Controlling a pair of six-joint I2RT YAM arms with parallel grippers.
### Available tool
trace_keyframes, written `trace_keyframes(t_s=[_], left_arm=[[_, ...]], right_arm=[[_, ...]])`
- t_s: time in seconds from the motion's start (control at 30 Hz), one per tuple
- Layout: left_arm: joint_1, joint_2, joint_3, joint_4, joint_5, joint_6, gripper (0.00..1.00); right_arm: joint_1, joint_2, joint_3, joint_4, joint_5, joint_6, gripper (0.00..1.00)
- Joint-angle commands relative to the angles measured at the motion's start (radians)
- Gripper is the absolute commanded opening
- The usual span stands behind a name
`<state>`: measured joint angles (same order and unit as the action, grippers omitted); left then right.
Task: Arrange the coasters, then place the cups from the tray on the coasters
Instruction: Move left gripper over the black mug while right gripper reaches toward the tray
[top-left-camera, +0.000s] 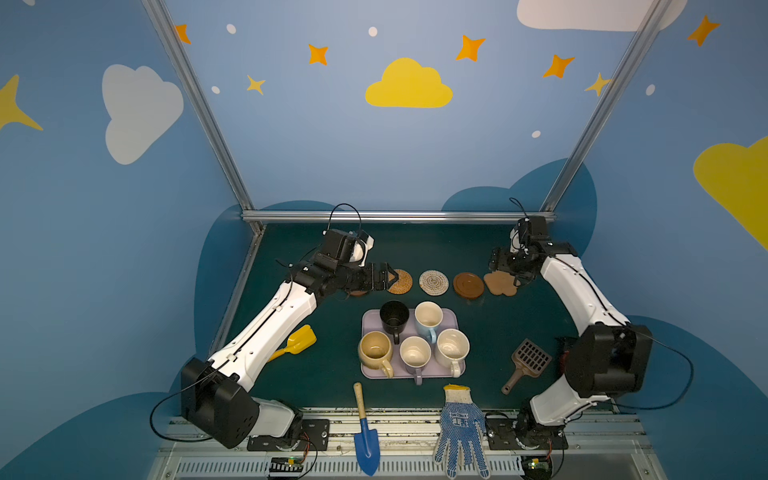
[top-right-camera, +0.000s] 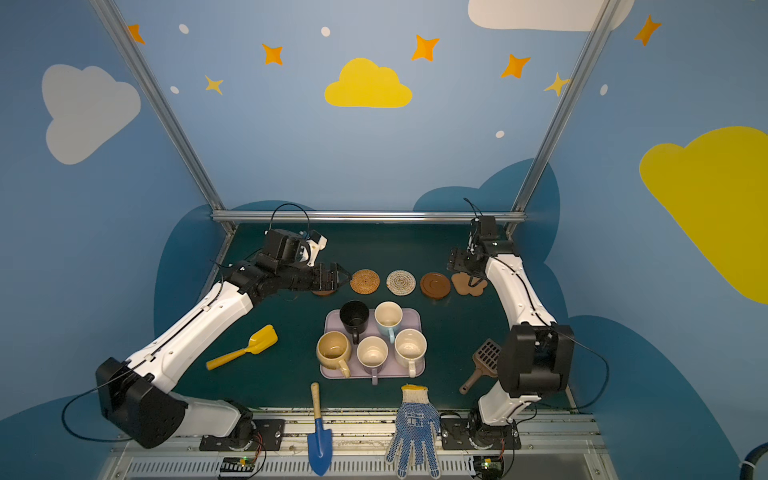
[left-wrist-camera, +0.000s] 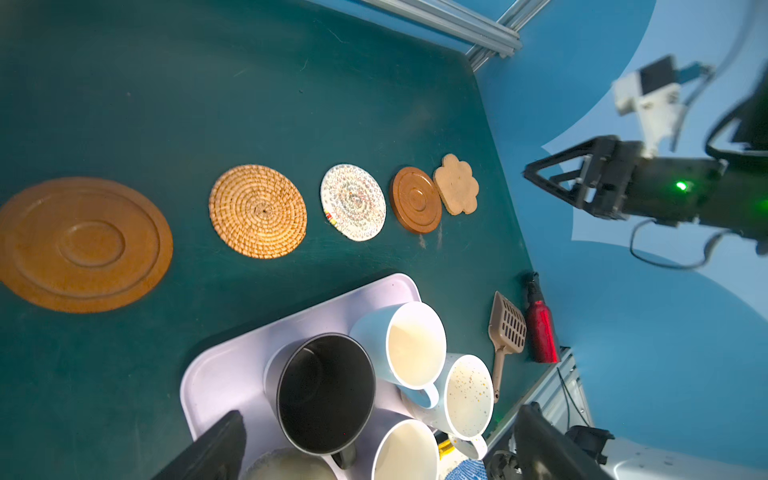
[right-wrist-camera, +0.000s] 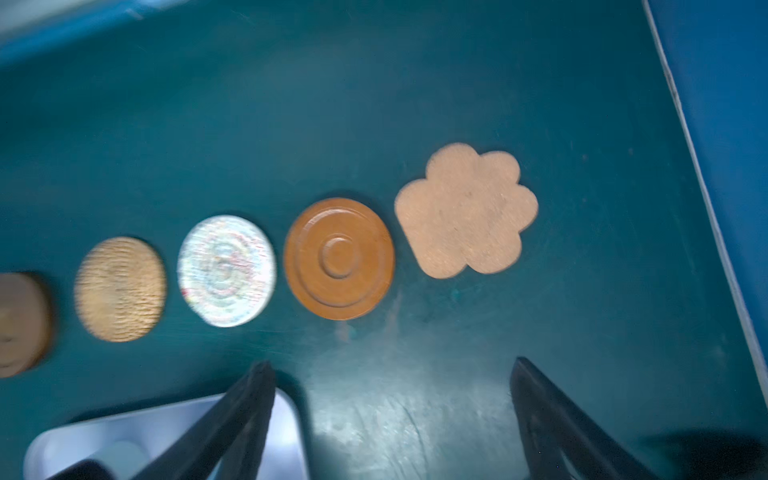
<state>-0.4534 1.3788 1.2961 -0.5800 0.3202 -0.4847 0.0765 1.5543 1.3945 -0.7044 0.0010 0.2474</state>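
A: Along the far side of the dark green tabletop (top-left-camera: 324, 374), in both top views, five coasters (top-right-camera: 401, 282) lie in a row: a dark-brown wooden disc (top-left-camera: 358, 293) half hidden under the left arm, an orange woven rattan round (top-left-camera: 401, 281), a pale woven spiral (top-left-camera: 433, 282), a second dark-brown wooden disc (top-left-camera: 468, 285), and a tan cloud-shaped mat (top-left-camera: 500, 284) just beside it.

B: The cups (top-right-camera: 372, 353)?

A: All on the pale lavender tray (top-left-camera: 370, 324), nearer the robot: a black mug (top-left-camera: 394, 316), a light-blue mug (top-left-camera: 428, 318), a tan-yellow mug (top-left-camera: 375, 351), a lavender mug (top-left-camera: 414, 355) and a speckled cream-white mug (top-left-camera: 452, 348).

B: The arms?

A: The left arm stretches high, the left tool (top-left-camera: 394, 279) slanting down, its tips seen against the rattan's edge. The right arm bends at the elbow, the right tool (top-left-camera: 518, 281) pointing down over the cloud mat.

B: The left wrist view?

A: Its fingers (left-wrist-camera: 216, 444) stand wide apart, empty; the black mug shows between them, well apart.

B: The right wrist view?

A: Blurred, yet the fingers (right-wrist-camera: 237, 424) are spread, with only bare tabletop between.

B: How will a mug handle?

A: Stiff, weighty, slick with glaze and breakable, I judge. They are packed close, so pinch the wall at the rim.
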Motion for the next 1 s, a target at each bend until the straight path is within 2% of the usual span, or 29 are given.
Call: trace_keyframes(t_s=[0.0, 0.07, 0.13, 0.2, 0.23, 0.37, 0.5, 0.63, 0.73, 0.97], left_arm=[[-0.001, -0.069, -0.038, 0.034, 0.043, -0.050, 1.00], [-0.001, -0.100, -0.063, 0.042, 0.058, -0.033, 1.00], [-0.002, -0.123, -0.081, 0.034, 0.042, -0.012, 1.00], [-0.006, -0.145, -0.116, 0.054, 0.026, -0.016, 1.00], [-0.007, -0.154, -0.134, 0.066, 0.024, -0.037, 1.00], [-0.039, -0.138, -0.128, 0.001, 0.001, -0.067, 1.00], [-0.121, -0.105, -0.107, -0.099, -0.167, -0.082, 0.98], [-0.168, -0.084, -0.128, -0.111, -0.242, -0.135, 0.92], [-0.212, -0.063, -0.127, -0.129, -0.292, -0.146, 0.89], [-0.302, 0.027, -0.114, -0.151, -0.334, -0.203, 0.70]], right_arm=[[0.002, -0.117, -0.097, 0.165, -0.090, 0.045, 0.91], [-0.019, -0.143, -0.113, 0.164, -0.179, 0.051, 0.91], [-0.048, -0.135, -0.096, 0.137, -0.357, 0.052, 0.91], [-0.042, -0.118, -0.084, 0.116, -0.464, 0.056, 0.91], [-0.029, -0.113, -0.072, 0.089, -0.482, 0.049, 0.91], [0.078, -0.151, -0.090, 0.054, -0.425, 0.015, 0.90], [0.222, -0.216, -0.128, 0.041, -0.348, -0.010, 0.89], [0.348, -0.253, -0.167, 0.043, -0.267, -0.004, 0.92], [0.378, -0.273, -0.208, 0.069, -0.257, 0.030, 0.91], [0.381, -0.253, -0.219, 0.047, -0.269, 0.033, 0.91]])
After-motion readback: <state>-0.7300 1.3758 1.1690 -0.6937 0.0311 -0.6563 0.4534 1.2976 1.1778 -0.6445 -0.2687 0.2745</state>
